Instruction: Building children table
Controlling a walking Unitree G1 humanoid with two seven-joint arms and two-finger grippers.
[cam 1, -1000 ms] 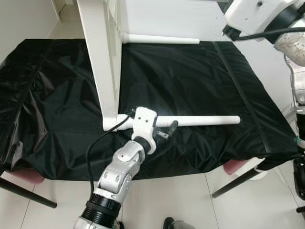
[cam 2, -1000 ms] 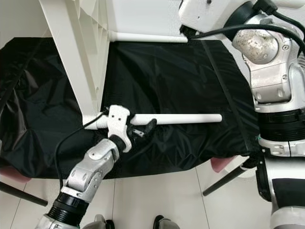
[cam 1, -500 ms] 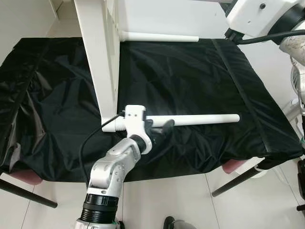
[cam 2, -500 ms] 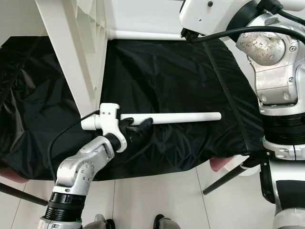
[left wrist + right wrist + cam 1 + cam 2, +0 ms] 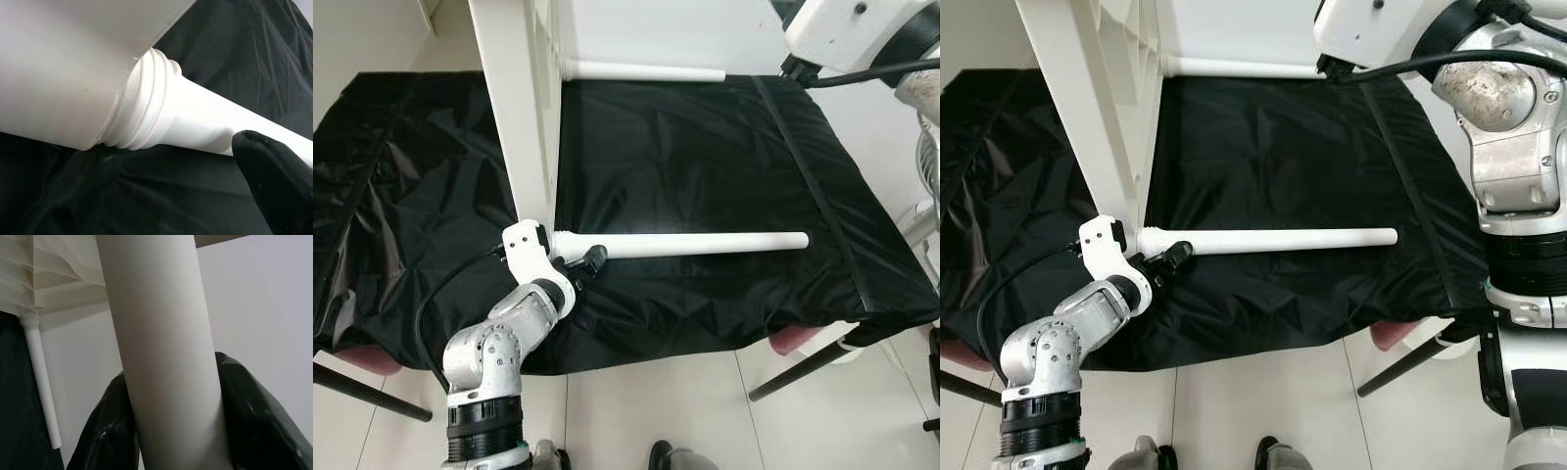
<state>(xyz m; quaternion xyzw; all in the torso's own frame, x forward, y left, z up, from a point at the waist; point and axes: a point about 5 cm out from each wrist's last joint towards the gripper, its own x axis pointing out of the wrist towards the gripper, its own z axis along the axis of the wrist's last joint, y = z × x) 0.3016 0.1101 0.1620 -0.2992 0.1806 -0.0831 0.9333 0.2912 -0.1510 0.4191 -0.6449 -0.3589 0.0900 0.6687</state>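
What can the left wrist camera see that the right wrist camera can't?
The left wrist view alone shows the ribbed threaded end of the near leg screwed into the white tabletop, above the black cloth, with one black left finger beside it.

The right wrist view alone shows the right gripper with its fingers clamped around another leg, plus a far leg.

Both show white table legs and the tabletop.
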